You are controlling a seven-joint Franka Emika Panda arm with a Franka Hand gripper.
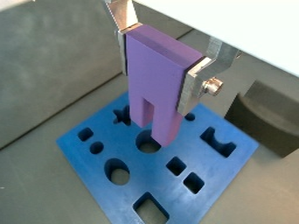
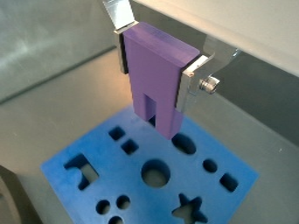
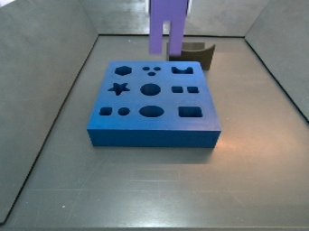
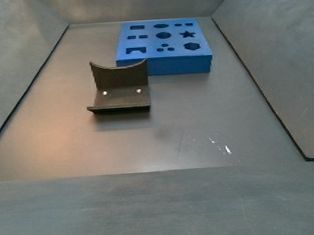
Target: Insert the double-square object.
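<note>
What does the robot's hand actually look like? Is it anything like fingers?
Not like a human hand. In both wrist views the gripper is two flat, silver metal plates facing each other, with dark pads on their inner faces. One plate carries a small silver bolt on its outer side. No cables or markings show in these pictures.

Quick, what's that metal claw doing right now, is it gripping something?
Gripper: closed on the double-square object, holding it upright above the blue block.
</note>
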